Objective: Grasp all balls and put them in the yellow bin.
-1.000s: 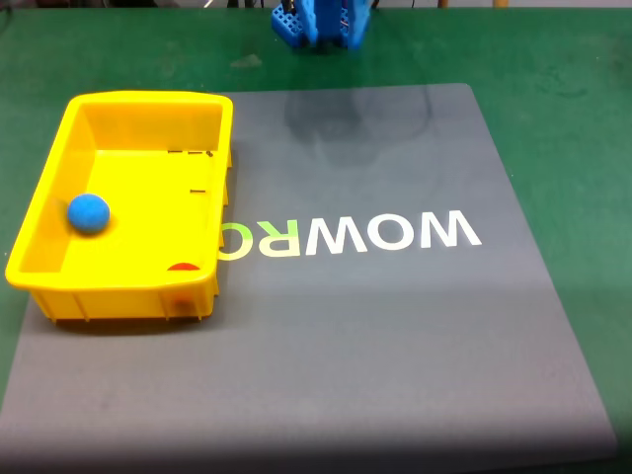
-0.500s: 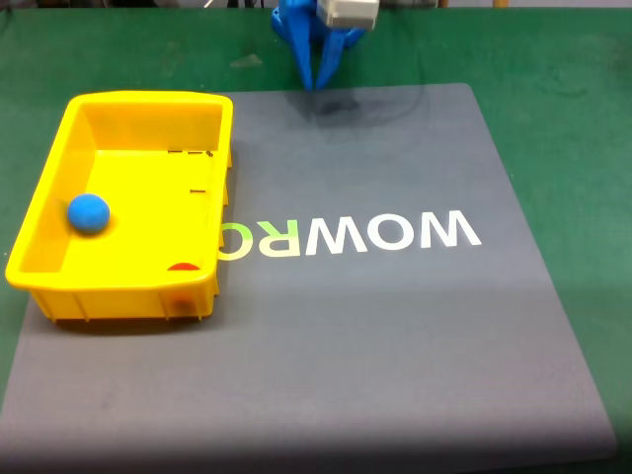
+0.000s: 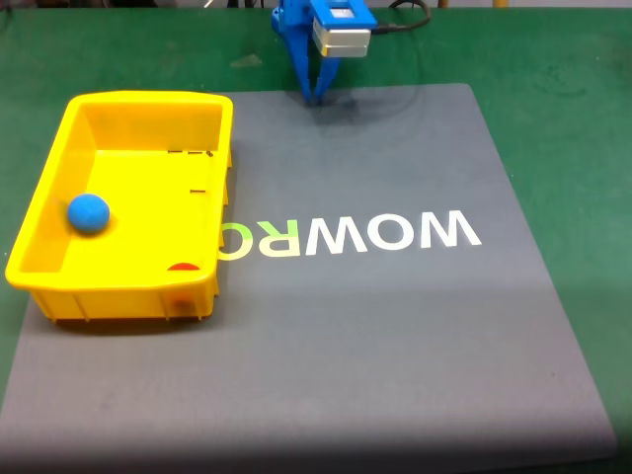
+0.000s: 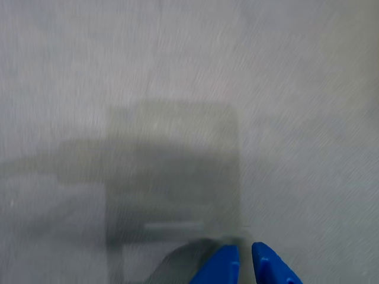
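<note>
We see a green table (image 3: 573, 89) with a grey mat (image 3: 395, 336) covering most of it. White and yellow-green lettering (image 3: 351, 235) is printed across the mat's middle, on the near side of the jaws in the fixed view. A yellow bin (image 3: 39, 212) sits on the mat's left edge, well left of the jaws. In the wrist view, bare mat (image 4: 177, 89) lies ahead of the jaws.
</note>
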